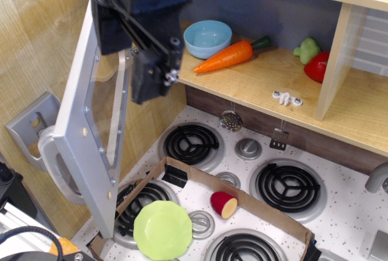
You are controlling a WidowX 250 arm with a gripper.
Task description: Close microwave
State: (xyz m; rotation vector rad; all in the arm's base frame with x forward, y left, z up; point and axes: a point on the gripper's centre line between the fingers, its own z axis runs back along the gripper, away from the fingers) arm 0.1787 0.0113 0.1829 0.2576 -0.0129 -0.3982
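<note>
The microwave is the wooden compartment (260,88) with its grey door (79,130) swung wide open to the left. The door has a clear window and a big grey D-handle (51,167). My black gripper (153,85) hangs at the upper left, right next to the inner face of the door by its window. Its fingers point down and show as two dark blocks set wide apart, so they are open. Whether it touches the door is unclear. A blue bowl (207,37) and a toy carrot (233,54) lie inside the compartment.
Below is a stovetop with black coil burners (189,142). On it lie a cardboard frame (242,203), a green plate (162,230) and a red fruit half (223,204). Green and red toy vegetables (315,61) sit at the right. A grey holder (27,124) is on the left wall.
</note>
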